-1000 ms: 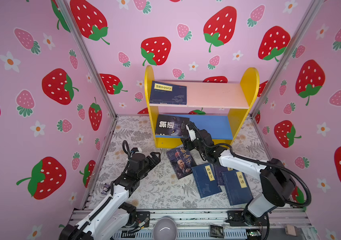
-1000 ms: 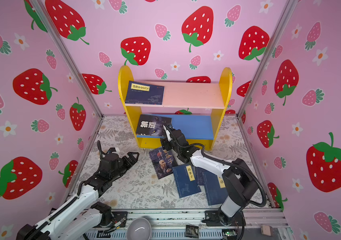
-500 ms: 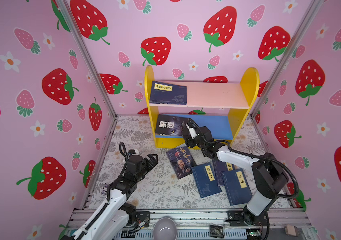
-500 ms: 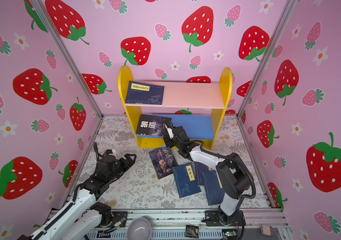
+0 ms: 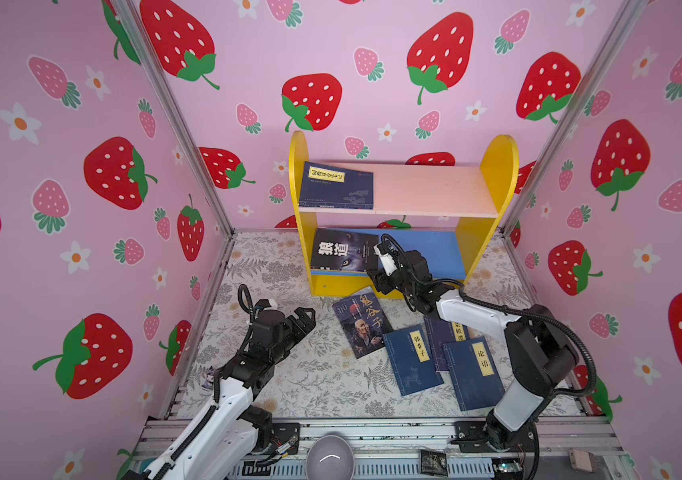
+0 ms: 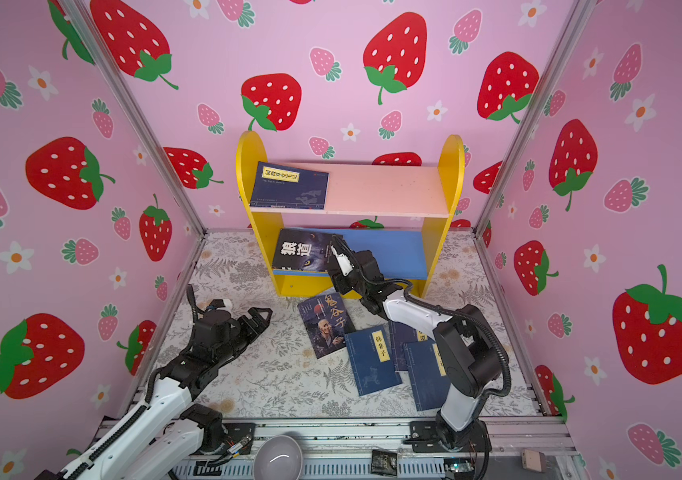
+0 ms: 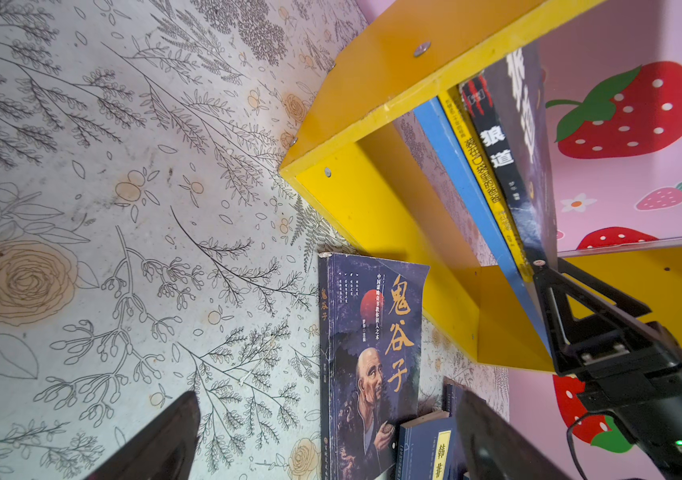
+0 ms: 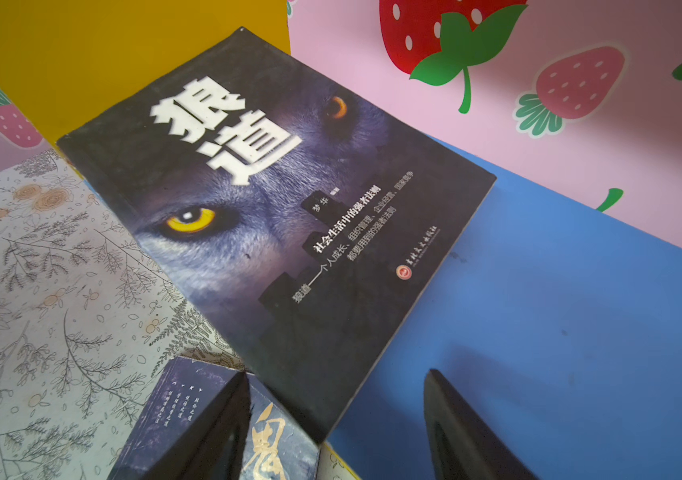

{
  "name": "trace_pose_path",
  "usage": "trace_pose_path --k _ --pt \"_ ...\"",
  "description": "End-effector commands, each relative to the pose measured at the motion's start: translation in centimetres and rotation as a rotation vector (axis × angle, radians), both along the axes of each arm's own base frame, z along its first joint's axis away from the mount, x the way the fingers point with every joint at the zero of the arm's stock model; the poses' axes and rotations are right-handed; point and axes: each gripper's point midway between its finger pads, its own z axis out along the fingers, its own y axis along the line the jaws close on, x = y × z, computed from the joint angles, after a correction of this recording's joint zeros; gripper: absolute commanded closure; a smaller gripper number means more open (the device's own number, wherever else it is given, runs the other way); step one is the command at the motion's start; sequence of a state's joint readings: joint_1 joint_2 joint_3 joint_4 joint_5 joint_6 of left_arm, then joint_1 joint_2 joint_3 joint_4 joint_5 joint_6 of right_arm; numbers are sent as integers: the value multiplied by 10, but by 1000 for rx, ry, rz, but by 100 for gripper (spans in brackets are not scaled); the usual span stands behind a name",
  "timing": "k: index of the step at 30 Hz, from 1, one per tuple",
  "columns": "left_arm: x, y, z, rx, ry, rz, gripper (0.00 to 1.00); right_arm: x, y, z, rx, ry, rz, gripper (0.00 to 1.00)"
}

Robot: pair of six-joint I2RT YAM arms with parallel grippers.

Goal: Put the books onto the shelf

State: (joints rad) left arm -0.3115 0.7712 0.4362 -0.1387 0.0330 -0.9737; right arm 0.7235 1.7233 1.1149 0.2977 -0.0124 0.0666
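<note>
Bottom centre of a top view: grey round bowl (image 5: 328,457) on the silver metal rail (image 5: 372,432). Lower left: white-and-black left arm (image 5: 227,399), stretched over the floral-print worktop (image 5: 310,374); left jaws wide apart, empty, hovering above bare print.

Right of centre, lower down: three thin navy paperbacks with yellow title labels, flat on the worktop and overlapping. Left-hand navy paperback (image 5: 412,359), right-hand navy paperback (image 5: 474,374), and a third navy paperback (image 5: 439,332) partly under its neighbours and crossed by the white-and-black right arm (image 5: 472,318). Just up-left, touching the left-hand one: dark portrait-cover paperback (image 5: 362,322), flat, askew, top edge just beside the shelf's yellow base strip.

Centre: small two-tier wooden shelf (image 5: 497,166) with yellow round-topped side panels, before the pink strawberry-print back wall (image 5: 372,62). On the left half of its blue lower board (image 5: 435,249): black paperback with white characters and a wolf's yellow eye (image 5: 343,251), flat on a yellow paperback (image 7: 482,174), visible only as a spine in the left wrist view. Right jaws apart, clamped on nothing, at that black paperback's front right corner; in the right wrist view, corner between the two black fingers (image 8: 464,428).

Highest and farthest: pale pink upper board (image 5: 426,189), with a fourth navy paperback with yellow label (image 5: 335,187) flat at its left end.
</note>
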Motion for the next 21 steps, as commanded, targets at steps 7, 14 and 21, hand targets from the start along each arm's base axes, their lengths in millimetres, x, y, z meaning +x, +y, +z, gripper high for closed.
trace_pose_path --k 7,14,21 --pt "-1 7 -5 7 16 39 3 -1 5 -3 6 -2 36 41" --pt "-2 8 -7 0 18 44 3 -3 8 -4 18 9 45 38" --pt "-1 7 -7 -10 11 37 2 -6 -1 6 29 -2 15 26"
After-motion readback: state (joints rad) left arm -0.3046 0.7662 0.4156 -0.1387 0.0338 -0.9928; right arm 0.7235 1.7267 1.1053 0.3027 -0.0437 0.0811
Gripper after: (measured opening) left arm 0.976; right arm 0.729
